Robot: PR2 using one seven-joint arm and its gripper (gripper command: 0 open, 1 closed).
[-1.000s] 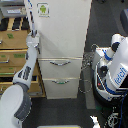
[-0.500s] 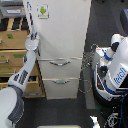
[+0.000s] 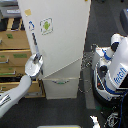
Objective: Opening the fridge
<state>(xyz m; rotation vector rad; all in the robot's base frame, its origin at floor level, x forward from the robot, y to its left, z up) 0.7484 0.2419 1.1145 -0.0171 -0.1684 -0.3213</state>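
Right now we see the fridge (image 3: 60, 35) standing tall in the middle of the exterior view, its big upper door already swung partly out, so that the door's bottom edge runs on a slant above the lower drawer (image 3: 61, 86). Our end effector (image 3: 35, 65) sits at the left edge of that door, low down, with the arm reaching up to it from the near left corner. The door lies just to the right of the end effector and touches it or very nearly does; its long axis runs straight up and down, and the free edge is the left one. We judge that the next move turns on this: the door must travel outward from that left edge, away from the wooden cabinet (image 3: 12, 50) just left of the fridge.

We cannot tell whether the fingers are apart, together or clamped on the door edge; the end effector shows only as a pale rounded blur. A long upright handle can be made out on the upper door. The fridge's top is cut off, and its inside is hidden behind the door. A white robot body (image 3: 114, 70) stands at the right, well apart from the door.
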